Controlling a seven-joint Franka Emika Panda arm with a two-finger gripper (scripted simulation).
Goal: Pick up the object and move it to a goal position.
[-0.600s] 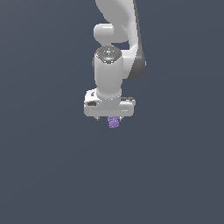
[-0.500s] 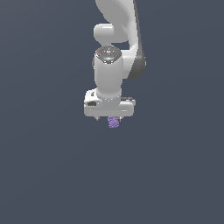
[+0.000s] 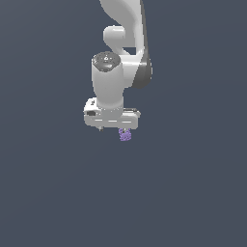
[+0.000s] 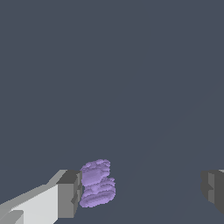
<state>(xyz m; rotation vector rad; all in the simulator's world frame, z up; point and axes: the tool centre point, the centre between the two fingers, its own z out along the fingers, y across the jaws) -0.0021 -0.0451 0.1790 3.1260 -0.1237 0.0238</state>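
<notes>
Item 1, claw (image 4: 140,194): in the wrist view its two fingers are standing wide apart. One finger (image 4: 65,194), white with a grey pad, is showing in the near corner of the frame; the tip of the other is just entering at the opposite edge. A broad stretch of bare dark grey ground is showing between them. The claw is open and is clamping nothing.

Item 2, the object (image 4: 97,183): a small light-purple knobbly cluster, much like a tiny bunch of grapes. In the wrist view it is sitting right against the inner grey pad of the nearer finger, touching it or very nearly so, and standing well apart from the other finger. Whether it is resting on a surface or hanging free, I cannot tell.

Item 3, exterior view of the same parts: the claw (image 3: 113,126) is pointing straight down, its white body lying crosswise. The object (image 3: 125,135) is showing just beneath the claw body, at about 5 o'clock from its middle, toward the exterior view's right. The fingers themselves are too small there to make out.

Item 4, robot arm (image 3: 118,72): white with a dark grey joint band, it is rising from the claw toward 12 o'clock and leaving the frame at the top edge.

Item 5, background: a plain, even dark grey-blue field is filling both views.
</notes>
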